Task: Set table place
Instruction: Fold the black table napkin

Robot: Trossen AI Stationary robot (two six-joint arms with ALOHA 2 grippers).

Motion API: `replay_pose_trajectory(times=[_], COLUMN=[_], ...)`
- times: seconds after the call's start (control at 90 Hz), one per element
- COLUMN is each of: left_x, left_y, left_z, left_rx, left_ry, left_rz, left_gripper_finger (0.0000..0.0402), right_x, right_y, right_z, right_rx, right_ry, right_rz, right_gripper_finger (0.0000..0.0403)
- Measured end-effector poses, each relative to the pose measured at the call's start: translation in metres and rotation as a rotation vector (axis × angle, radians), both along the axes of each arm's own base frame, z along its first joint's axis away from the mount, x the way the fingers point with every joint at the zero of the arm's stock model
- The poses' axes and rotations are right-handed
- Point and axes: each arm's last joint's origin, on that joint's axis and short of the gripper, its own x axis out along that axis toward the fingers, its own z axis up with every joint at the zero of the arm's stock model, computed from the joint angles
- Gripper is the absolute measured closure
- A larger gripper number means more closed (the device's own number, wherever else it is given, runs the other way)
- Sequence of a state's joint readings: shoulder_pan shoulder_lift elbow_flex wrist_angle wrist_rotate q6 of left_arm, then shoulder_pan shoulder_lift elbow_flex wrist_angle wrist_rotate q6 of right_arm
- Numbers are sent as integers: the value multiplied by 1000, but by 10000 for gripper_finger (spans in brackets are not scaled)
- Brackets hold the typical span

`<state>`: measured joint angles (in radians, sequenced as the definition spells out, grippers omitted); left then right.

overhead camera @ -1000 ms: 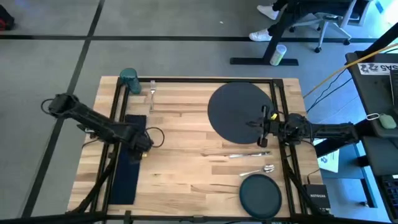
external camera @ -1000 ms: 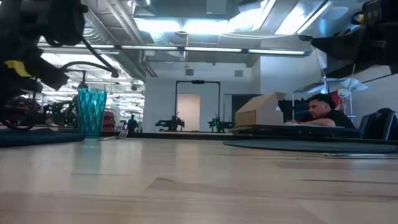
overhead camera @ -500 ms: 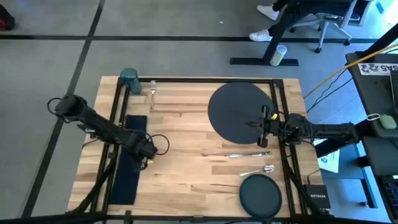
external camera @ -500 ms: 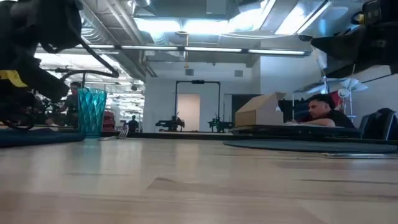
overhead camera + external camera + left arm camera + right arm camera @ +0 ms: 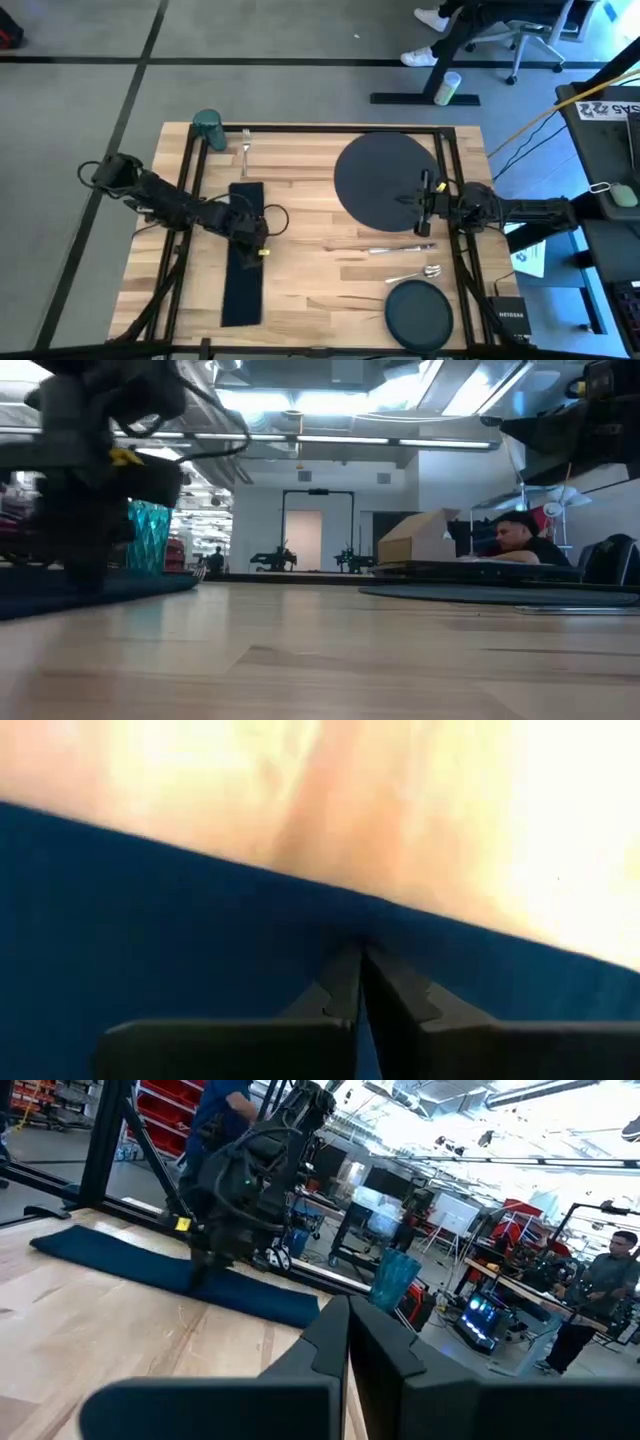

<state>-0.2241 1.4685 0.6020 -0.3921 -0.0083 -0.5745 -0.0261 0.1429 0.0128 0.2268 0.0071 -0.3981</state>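
Left gripper [image 5: 250, 228] pinches your napkin [image 5: 243, 262], long axis running front-back; charger [image 5: 383, 182] lies well off right.

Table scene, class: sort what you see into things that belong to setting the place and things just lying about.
Belongs to the job:
navy napkin, pinched by the left gripper
charger
small plate
fork
knife
spoon
teal cup
right gripper, waiting over the charger's edge

Just lying about:
bottle on the floor
black box by the table
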Motion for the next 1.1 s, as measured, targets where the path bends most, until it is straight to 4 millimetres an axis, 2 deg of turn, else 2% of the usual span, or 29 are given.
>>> replay_pose_trajectory(times=[0.122,0.2,0.378,0.5,0.578,0.656,0.789,1.1], left_x=[8,13,27,21,14,5,-4,16], left_y=[12,16,10,11,18,29,47,53], left_z=[2,10,45,53,51,38,17,11], left_rx=[29,37,73,160,219,260,263,232], left_ry=[-59,-63,-53,49,121,191,215,21], left_rz=[5,7,-42,-24,22,55,109,112], left_gripper_finger=[402,402,402,402,402,402,402,402], right_x=[0,0,0,0,0,0,0,0], right_y=[0,0,0,0,0,0,0,0], right_z=[0,0,0,0,0,0,0,-1], right_rx=[0,0,0,0,-2,-10,-30,-29], right_ry=[-1,-2,-3,-3,-3,-2,0,7], right_rz=[0,0,0,0,0,-1,-3,-4], right_gripper_finger=[403,403,403,403,403,403,403,403])
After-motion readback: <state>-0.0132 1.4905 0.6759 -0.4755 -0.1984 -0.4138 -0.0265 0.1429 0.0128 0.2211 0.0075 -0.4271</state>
